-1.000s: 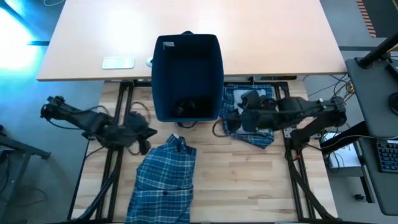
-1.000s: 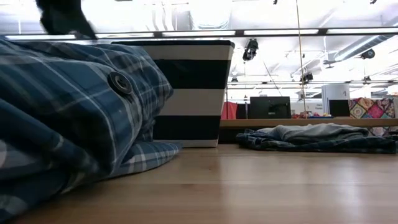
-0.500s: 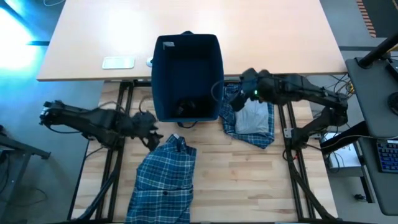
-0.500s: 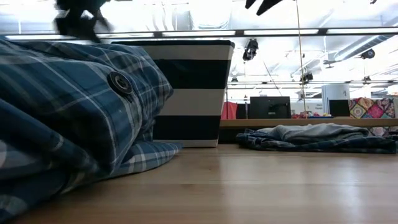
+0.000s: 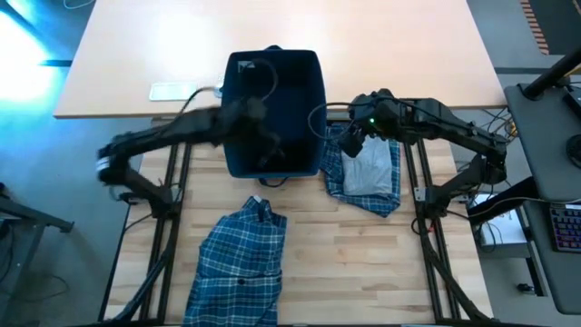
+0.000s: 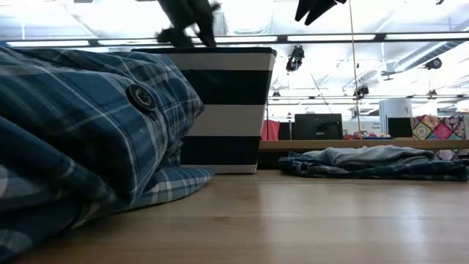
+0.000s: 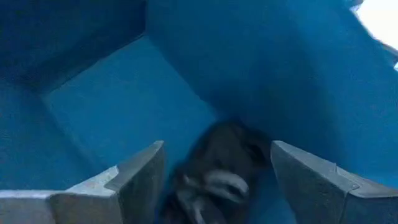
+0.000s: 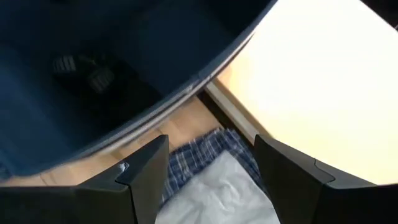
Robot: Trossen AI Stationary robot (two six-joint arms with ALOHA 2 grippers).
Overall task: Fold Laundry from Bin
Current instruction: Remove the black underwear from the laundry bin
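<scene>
Wooden tabletop (image 5: 363,263) carries everything at this moment, and what has changed on it is mostly the left arm. The bin (image 5: 272,113) stands at the far middle of the surface, almost emptied. A plaid shirt (image 5: 241,263) lies spread near the front edge, and a second plaid piece (image 5: 338,168) with a grey T-shirt (image 5: 368,173) on top sits just beside the bin's right wall.

A second ago the left arm was well above the table beside the plaid shirt with its jaws together; it has since swung up and across, and the left gripper (image 7: 217,180) now hangs above the bin's opening with jaws spread apart, holding nothing. Straight ahead of it lies the small black piece (image 7: 217,168) on the bin floor, against the near wall.

The right gripper (image 8: 211,180) has moved sideways over the grey T-shirt and hovers above the stack near the bin's rim, jaws apart and empty.

Judging from this, the plaid shirt is finished with and the last garment is about to be fetched.
</scene>
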